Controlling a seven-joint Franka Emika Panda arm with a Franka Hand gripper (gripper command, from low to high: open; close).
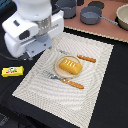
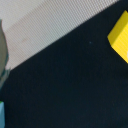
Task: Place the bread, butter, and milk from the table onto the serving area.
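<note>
Bread [image 1: 70,65] sits on the round tan plate [image 1: 59,71] in the middle of the beige striped placemat [image 1: 95,87], a golden-orange loaf with pale slashes across its top. A knife [image 1: 82,57] with an orange-brown handle lies just beyond the plate, and a fork [image 1: 67,81] with a matching handle lies on the near side, both on the placemat. Off the mat, toward the exterior view's left, the yellow butter packet [image 1: 13,71] rests flat on the black desk [image 1: 117,100], well apart from the plate. The white Panda arm [image 1: 31,27] fills the upper left of this view, hanging over the mat's left corner; its body hides the pincer, so I cannot tell from here whether it is released or clenched. Behind the mat lies a brown wooden board [image 1: 107,30] carrying a grey saucepan [image 1: 91,15] and a second grey pot [image 1: 66,8]. I cannot make out the milk carton here.

From the wrist view, the black desk [image 2: 70,85] runs across most of the picture, with the placemat's striped edge [image 2: 45,22] cutting diagonally over one corner. A yellow corner of the butter [image 2: 120,37] shows at one side. A small teal patch sits at the frame's edge, too cropped to name. A blurred grey shape at the border may be part of the pincer, but its state cannot be told.
</note>
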